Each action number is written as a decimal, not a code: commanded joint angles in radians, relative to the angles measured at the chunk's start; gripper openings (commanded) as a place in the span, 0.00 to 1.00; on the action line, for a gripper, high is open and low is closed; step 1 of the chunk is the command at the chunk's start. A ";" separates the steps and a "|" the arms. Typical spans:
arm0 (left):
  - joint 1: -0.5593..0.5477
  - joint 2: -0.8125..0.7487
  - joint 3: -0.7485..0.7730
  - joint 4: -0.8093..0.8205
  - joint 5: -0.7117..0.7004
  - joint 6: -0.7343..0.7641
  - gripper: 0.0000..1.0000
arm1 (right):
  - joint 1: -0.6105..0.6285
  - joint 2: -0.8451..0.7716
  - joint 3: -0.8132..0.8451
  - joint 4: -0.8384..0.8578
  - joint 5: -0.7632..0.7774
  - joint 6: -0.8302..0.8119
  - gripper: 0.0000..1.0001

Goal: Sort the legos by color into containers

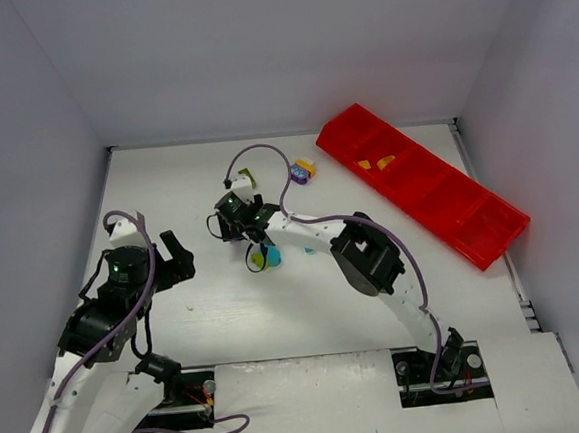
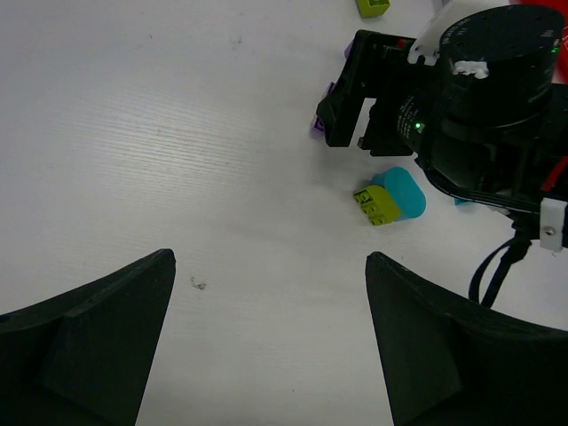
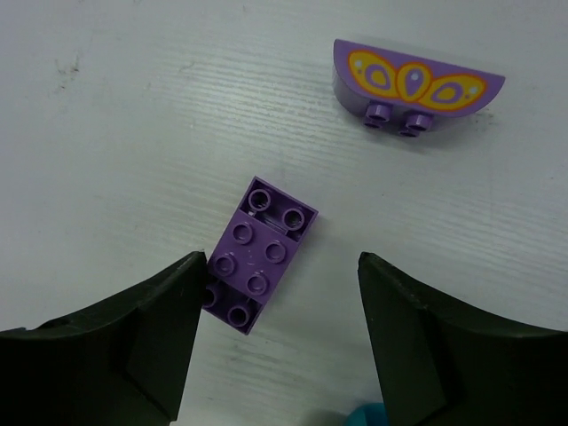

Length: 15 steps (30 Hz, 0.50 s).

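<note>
My right gripper [image 1: 238,224] [image 3: 280,266] is open and hovers low over a purple brick [image 3: 262,253], which lies on the table between the fingertips, close to the left one. A purple arched lego with an orange pattern [image 3: 417,84] lies beyond it. My left gripper [image 1: 177,255] [image 2: 271,266] is open and empty over bare table. A lime brick [image 2: 376,204] touches a cyan lego [image 2: 404,191] beside the right gripper; both also show in the top view [image 1: 263,259]. The red tray [image 1: 470,217] lies at the back right, with orange-yellow legos [image 1: 376,163] in a far compartment.
A lime lego [image 1: 246,175] and a purple and yellow pair [image 1: 304,170] lie near the back of the table. Another cyan piece [image 1: 312,247] lies under the right forearm. The right arm's elbow [image 1: 368,255] stands over the table's centre. White walls enclose the table.
</note>
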 commanded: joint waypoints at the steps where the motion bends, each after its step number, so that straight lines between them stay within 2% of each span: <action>1: -0.002 -0.013 0.050 -0.023 -0.019 0.004 0.82 | 0.010 0.017 0.086 0.002 0.050 0.033 0.64; 9: -0.002 -0.030 0.049 -0.043 -0.021 0.001 0.82 | 0.021 0.069 0.084 -0.010 0.056 0.036 0.53; 15: -0.002 -0.024 0.047 -0.037 -0.016 -0.001 0.82 | 0.010 0.070 0.052 -0.010 0.062 -0.001 0.28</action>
